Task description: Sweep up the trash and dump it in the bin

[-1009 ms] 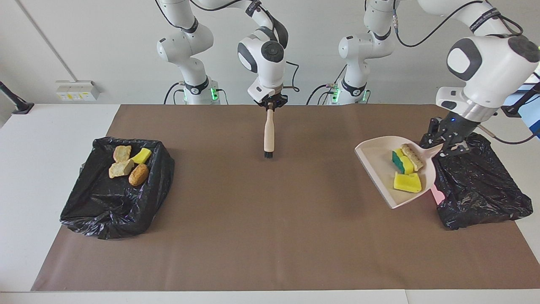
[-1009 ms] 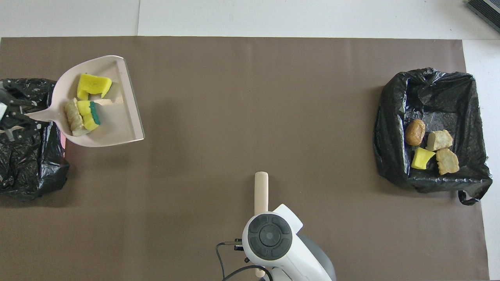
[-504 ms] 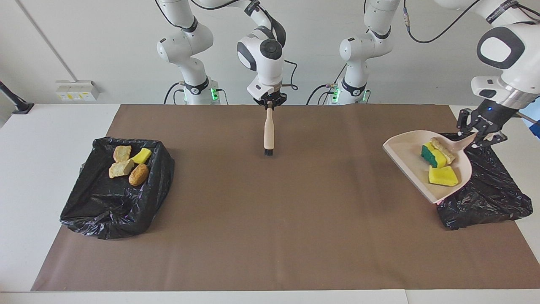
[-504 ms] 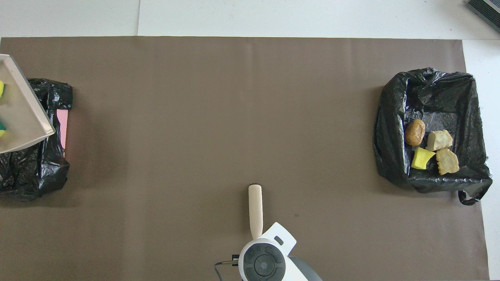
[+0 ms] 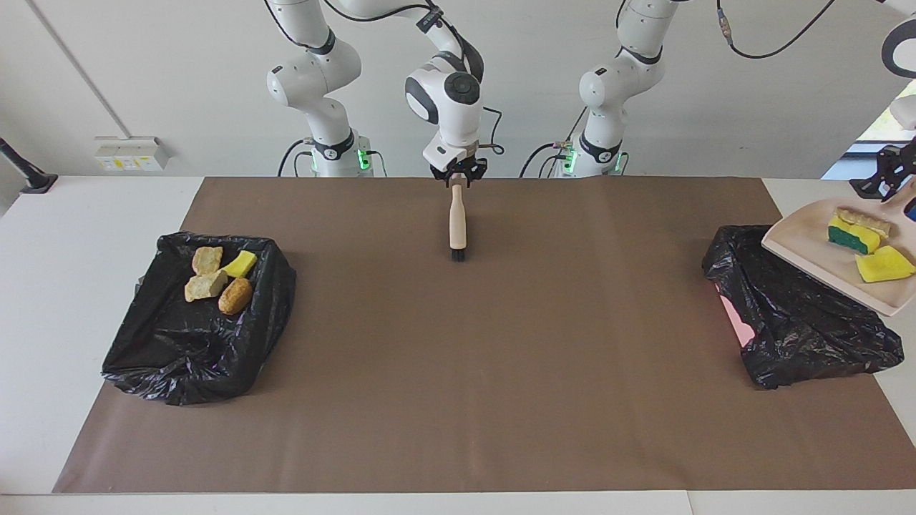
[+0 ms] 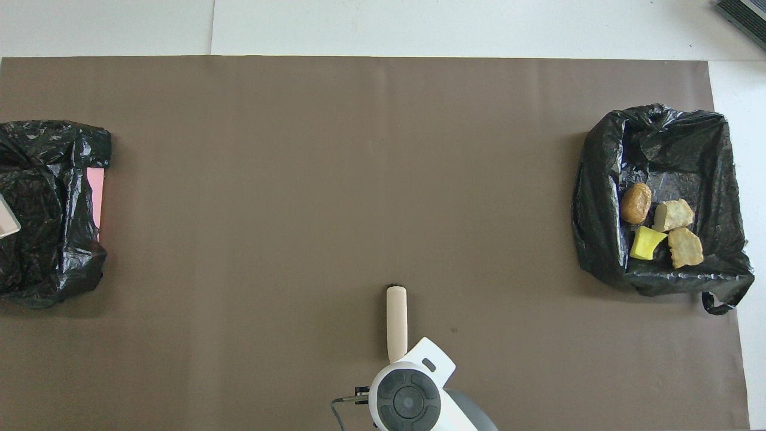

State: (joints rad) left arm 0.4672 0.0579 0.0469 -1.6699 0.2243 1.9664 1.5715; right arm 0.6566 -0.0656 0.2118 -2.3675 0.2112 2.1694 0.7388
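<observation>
My left gripper is shut on the handle of a pale pink dustpan, held tilted in the air over the outer side of a black-bagged bin at the left arm's end. In the pan lie trash pieces: a green-and-yellow sponge, a yellow sponge chunk and a tan crusty piece. Only a corner of the dustpan shows in the overhead view, over the bin. My right gripper is at the top of a wooden-handled brush near the robots' edge, bristles pointing away from them.
A second black-bagged bin stands at the right arm's end of the brown mat. It holds three brown bread-like lumps and a yellow sponge chunk. A pink edge shows under the first bin's bag.
The left arm has carried the loaded dustpan up and outward, from over the mat beside the bin to above the bin. The brush has drawn slightly toward the robots.
</observation>
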